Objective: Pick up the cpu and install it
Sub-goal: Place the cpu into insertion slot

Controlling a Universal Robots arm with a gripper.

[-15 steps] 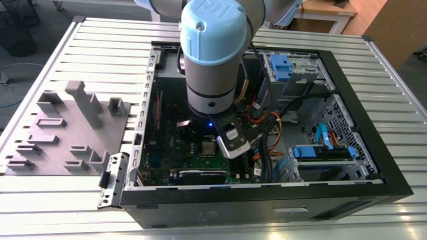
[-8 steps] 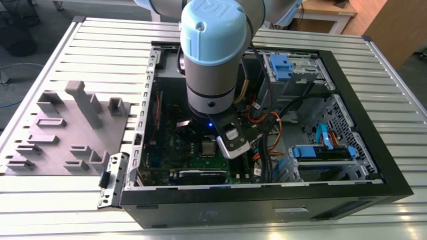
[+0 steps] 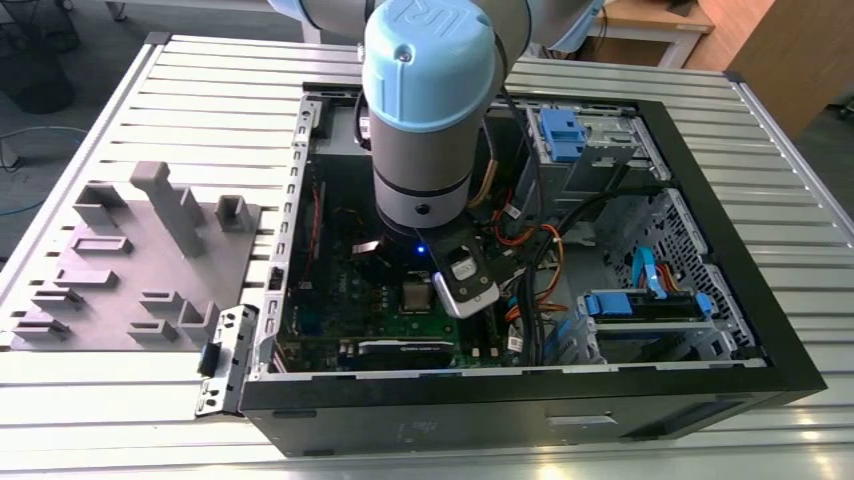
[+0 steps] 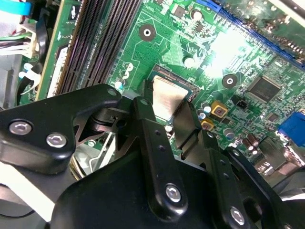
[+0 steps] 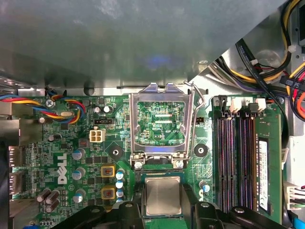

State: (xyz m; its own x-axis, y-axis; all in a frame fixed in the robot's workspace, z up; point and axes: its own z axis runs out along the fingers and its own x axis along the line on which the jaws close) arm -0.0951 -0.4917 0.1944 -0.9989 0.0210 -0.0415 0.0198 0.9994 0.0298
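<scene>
white lettering, on green motherboard

An open computer case is noted on a slatted table, a grey moulded tray lying beside it, and a green motherboard with memory slots is seen inside.

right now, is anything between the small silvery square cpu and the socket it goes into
Nothing visible. The silver metal socket frame is swung open, and the small flat silvery square cpu is held over the socket on the green motherboard, by the gripper.
</scene>
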